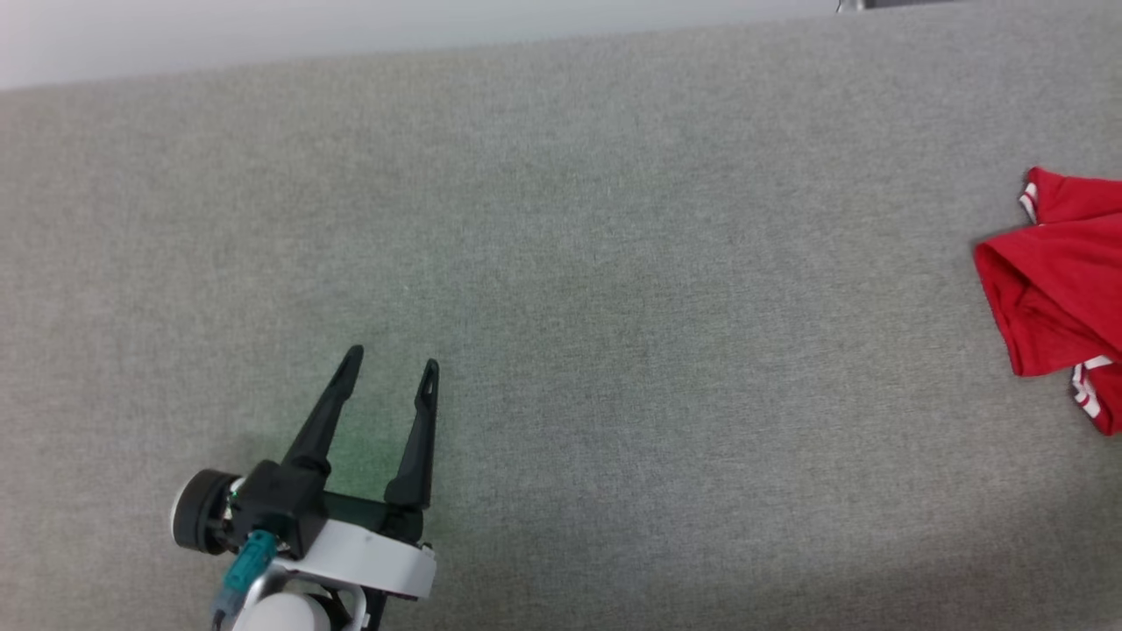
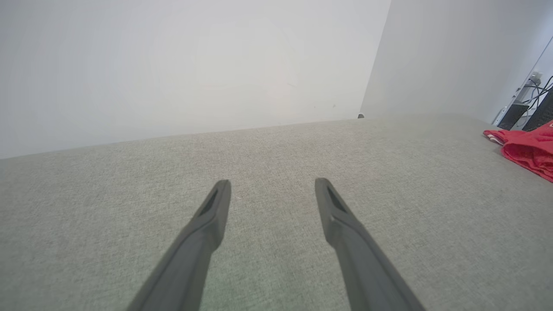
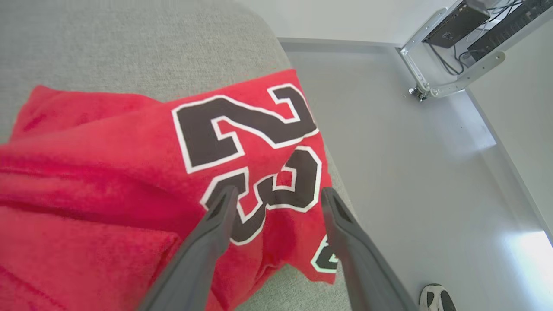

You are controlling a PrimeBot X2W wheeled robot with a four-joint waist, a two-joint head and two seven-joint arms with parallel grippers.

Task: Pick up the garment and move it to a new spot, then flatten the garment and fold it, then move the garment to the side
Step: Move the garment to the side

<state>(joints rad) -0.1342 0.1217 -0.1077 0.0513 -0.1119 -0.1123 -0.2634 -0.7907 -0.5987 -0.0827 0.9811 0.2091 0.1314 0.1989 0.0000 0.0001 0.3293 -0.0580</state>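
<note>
Right gripper (image 3: pixel 277 191) above garment (image 3: pixel 108 164), grey surface (image 3: pixel 129 43)

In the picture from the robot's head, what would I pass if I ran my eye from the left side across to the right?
left gripper, fingers spread, at the lower left → a wide stretch of grey fabric surface → the red garment, bunched at the right edge and cut off by the frame.

The garment (image 3: pixel 108 172) is red (black 23 outlined white, trim seemingly white-striped) on grey surface (image 1: pixel 561 263).
</note>
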